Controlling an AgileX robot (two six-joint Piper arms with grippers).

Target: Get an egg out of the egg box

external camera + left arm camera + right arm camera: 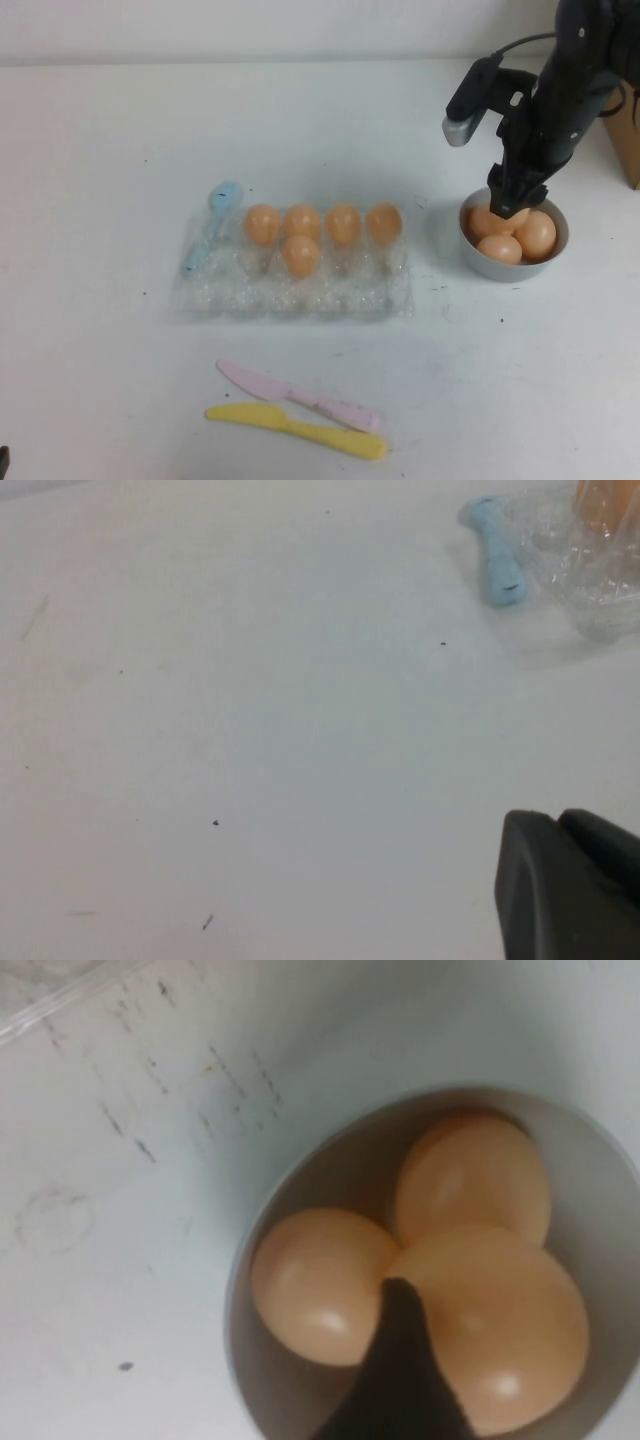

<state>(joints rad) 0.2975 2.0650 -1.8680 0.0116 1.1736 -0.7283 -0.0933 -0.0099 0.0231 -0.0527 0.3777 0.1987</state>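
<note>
We had the right gripper down in the bowl, touching an egg there; whether it gripped, we could not tell. Five eggs sat in the box. Light, smooth, brittle: we judged a gentle hold across the middle best. The left gripper hung over bare table.

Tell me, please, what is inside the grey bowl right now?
The grey bowl holds three eggs. The right tool hangs over them, hiding part of the rear egg from the high view. The left tool sits far away.
</note>
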